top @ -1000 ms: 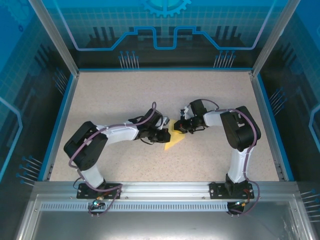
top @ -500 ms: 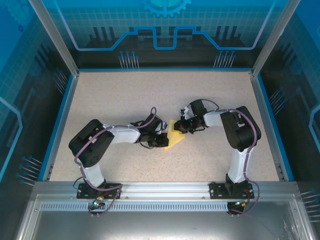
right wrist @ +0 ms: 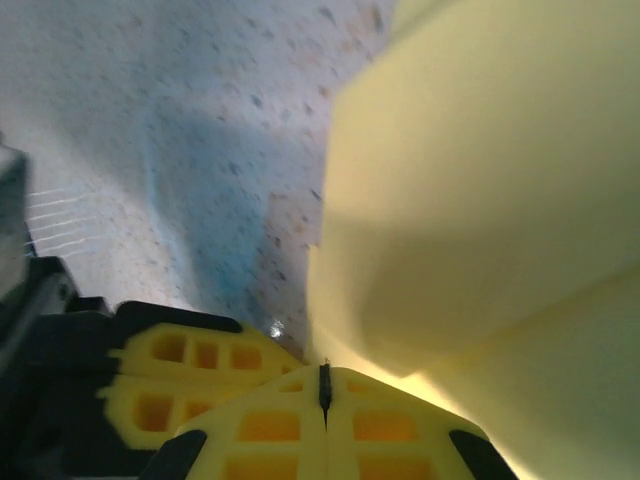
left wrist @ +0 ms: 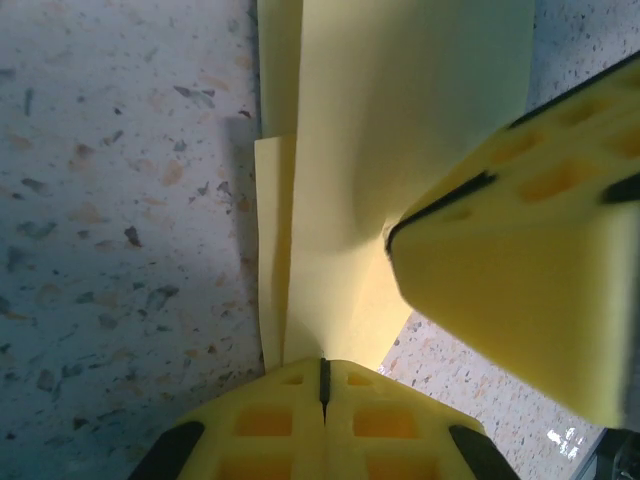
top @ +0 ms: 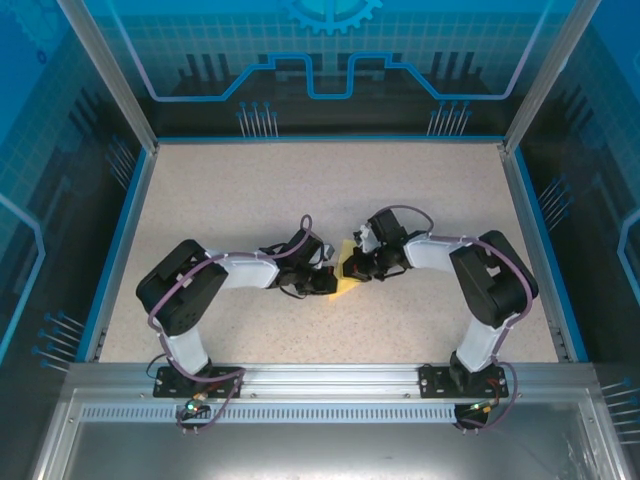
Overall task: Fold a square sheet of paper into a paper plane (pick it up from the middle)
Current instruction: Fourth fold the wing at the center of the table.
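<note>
My left pincer [left wrist: 322, 372] and right pincer [right wrist: 323, 378] each clench the folded yellow paper [left wrist: 400, 150] (its layered edges showing) at the middle of the speckled bench [top: 250, 190].

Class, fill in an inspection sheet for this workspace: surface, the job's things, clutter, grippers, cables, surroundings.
Surface: speckled beige table, flat.
Job's things: yellow paper, partly folded with layered edges, at the table's middle between the two grippers.
Clutter: nothing seen.
Grippers: left gripper shut on the paper's edge; right gripper shut on the paper too.
Cables: purple cables run along both arms.
Surroundings: blue rim around the table, metal posts, blue printed panels.
</note>
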Controlling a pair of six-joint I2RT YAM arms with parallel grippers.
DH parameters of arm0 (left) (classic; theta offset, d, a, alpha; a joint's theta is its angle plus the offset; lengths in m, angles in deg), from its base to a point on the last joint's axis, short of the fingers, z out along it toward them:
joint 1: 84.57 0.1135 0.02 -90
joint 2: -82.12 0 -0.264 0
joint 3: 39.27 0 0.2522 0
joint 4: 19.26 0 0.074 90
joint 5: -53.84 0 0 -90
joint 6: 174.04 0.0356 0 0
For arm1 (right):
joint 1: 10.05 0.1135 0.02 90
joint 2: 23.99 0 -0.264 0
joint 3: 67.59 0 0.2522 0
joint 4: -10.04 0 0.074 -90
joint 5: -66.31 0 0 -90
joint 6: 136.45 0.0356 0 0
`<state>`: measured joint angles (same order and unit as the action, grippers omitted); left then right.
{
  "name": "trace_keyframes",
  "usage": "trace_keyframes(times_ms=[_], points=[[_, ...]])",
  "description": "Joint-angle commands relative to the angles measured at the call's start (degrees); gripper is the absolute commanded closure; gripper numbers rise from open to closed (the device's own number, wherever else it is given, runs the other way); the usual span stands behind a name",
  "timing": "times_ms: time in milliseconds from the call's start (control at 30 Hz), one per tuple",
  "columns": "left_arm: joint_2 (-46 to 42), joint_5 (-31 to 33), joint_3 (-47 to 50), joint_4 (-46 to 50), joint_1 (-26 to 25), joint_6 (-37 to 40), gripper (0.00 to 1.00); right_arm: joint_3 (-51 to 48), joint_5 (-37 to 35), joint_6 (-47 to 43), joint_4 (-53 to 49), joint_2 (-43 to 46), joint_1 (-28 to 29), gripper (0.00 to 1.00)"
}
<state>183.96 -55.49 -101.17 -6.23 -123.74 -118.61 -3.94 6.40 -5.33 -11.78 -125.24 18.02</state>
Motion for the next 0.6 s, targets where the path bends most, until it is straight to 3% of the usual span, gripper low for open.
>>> trace_keyframes(times_ms=[0,367,567], points=[[0.10,1.83,2.17,2.87,-0.59,0.42,1.00,0.17,-2.07,1.58,-1.61,-0.57,0.47,1.00],[0.81,1.53,1.32,4.37,-0.55,1.06,1.00,2.06,-0.67,0.77,0.54,-5.17,2.20,1.00],[1.32,1.68,1.69,8.04,-0.55,0.44,1.00,2.49,-1.73,-0.26,0.53,-7.53,-3.24,1.00]])
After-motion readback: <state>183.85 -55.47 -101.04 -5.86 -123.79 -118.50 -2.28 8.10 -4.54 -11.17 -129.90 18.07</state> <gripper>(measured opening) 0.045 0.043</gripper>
